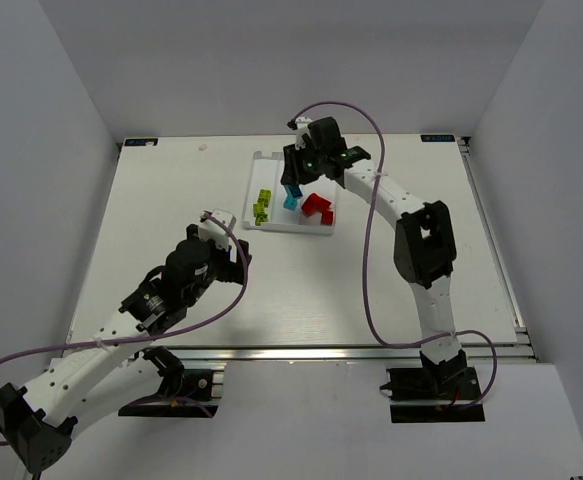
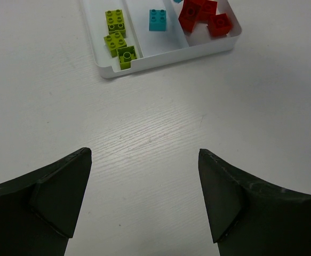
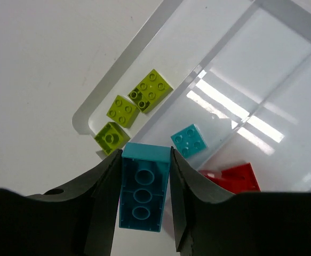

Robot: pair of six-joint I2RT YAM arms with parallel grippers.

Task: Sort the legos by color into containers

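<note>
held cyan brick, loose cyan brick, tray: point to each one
held cyan brick (image 3: 141, 194), right wrist view, hollow underside
loose cyan brick (image 3: 189, 140), right wrist view, studded top
tray (image 3: 129, 53), right wrist view, outer rim

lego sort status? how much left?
Done: in the tray, three yellow-green bricks sit in the left compartment, one cyan brick in the middle, the red bricks in the right. In hand: the right gripper is shut on a second cyan brick above the tray. Left: release it into the middle compartment. No other bricks show outside the tray; the left gripper is open, empty.
</note>
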